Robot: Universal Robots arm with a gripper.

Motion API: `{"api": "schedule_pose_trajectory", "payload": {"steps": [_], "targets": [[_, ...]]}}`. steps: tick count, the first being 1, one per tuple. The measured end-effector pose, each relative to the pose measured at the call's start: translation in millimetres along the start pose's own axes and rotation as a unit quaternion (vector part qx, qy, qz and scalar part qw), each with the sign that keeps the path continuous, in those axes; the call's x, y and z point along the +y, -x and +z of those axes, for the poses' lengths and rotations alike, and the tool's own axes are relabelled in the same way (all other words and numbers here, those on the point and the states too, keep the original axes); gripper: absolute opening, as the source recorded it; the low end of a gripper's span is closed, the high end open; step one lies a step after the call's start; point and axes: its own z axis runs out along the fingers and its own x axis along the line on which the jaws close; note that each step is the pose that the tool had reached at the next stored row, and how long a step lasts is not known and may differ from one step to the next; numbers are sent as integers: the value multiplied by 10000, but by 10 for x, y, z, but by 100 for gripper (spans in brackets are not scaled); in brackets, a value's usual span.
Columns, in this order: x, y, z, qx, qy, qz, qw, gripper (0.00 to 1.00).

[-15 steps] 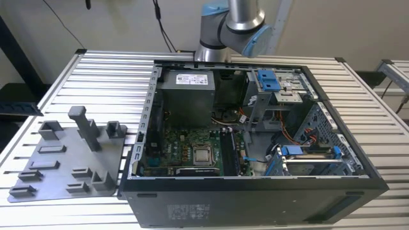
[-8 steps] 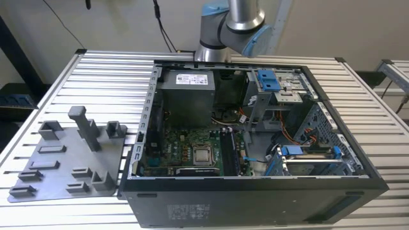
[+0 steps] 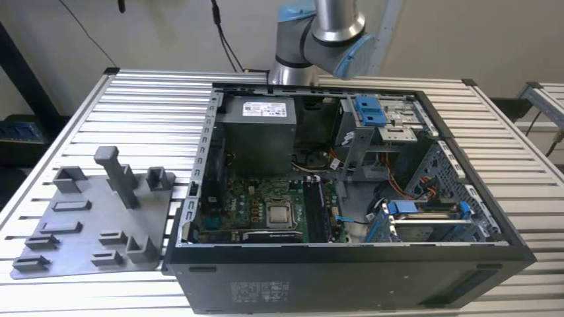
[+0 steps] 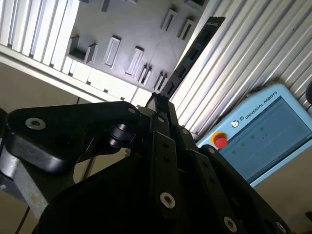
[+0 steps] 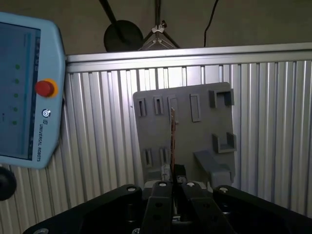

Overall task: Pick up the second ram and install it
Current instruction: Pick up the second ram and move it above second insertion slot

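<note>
The claw (image 5: 173, 184) is gripping the second ram (image 5: 173, 139) by one end. Its fingers are pressed shut on the board's two flat faces, and the rest of the stick is jutting out past the fingertips. In the first wrist view the stick is showing edge-on as a thin line against the grey fixture plate (image 5: 200, 131) behind it. In the second wrist view the claw (image 4: 158, 105) is holding it out as a long dark strip (image 4: 191, 51) with a row of black chips. There it is reaching across the edge of the plate (image 4: 131, 24) and the slatted desk (image 4: 243, 53). It seems to be hanging free of the plate, but I cannot tell whether the far end is touching anything. A pendant with a red button (image 5: 24, 92) is lying on the desk just beside the plate.

The stick is looking light and stiff, but thin enough to be fragile. A sideways knock on the free end would be levering hard against the gripped end, and the smooth faces could be letting it pivot or slip between the fingers. The safest hold, as I judge it, is the one being used: flat on the faces near one end, clear of the contact edge. A grip nearer the middle would be steadier.

In the exterior view the open computer case (image 3: 352, 264) is lying on the desk beside the fixture plate (image 3: 88, 238), with its motherboard (image 3: 255, 205) exposed.
</note>
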Motion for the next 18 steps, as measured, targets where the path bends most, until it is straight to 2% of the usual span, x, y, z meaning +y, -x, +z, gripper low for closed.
{"api": "schedule_pose_trajectory", "payload": {"steps": [8, 14, 18], "targets": [[-6, 1, -1, 1, 0, 3, 10000, 14], [-78, 6, 2, 1, 0, 2, 10000, 14], [-159, 11, 5, 0, 1, 2, 10000, 14]]}}
